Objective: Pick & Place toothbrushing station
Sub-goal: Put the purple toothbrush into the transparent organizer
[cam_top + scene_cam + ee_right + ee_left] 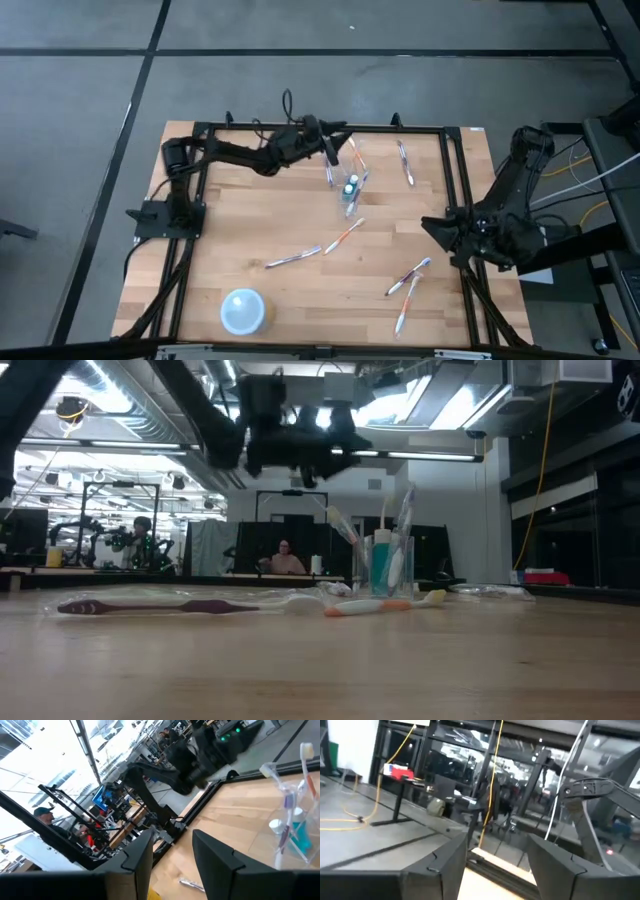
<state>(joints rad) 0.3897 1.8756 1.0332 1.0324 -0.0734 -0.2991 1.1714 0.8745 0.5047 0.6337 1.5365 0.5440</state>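
On the near-left part of the wooden counter [250, 240] sits a pale blue bowl [243, 310], well apart from everything else. Farther back, the left arm stretches from its base along the far edge, and the left gripper [330, 150] hangs above the counter just beside the cup [352, 190] — in the low view it hovers high over the boards, clear of the brushes. The left wrist view shows its jaws parted with a clear gap and nothing between them.

The clear cup stands upright in the far middle of the counter, with two teal tubes [381, 565] and a few toothbrushes [345, 530] standing in it, their heads leaning out above the rim. The rest of the brushes lie flat and scattered: one [294, 257] in the middle, an orange-accented one [345, 236] just beside it toward the cup, one [405, 162] near the far edge to the right of the cup, and two [408, 280] near the right front. In the low view a purple-handled brush [180, 605] lies closest to the camera.

The right gripper [440, 228] waits at the counter's right edge — its jaws stand apart and empty in its wrist view, facing the cup [292, 820]. People sit in the room behind.
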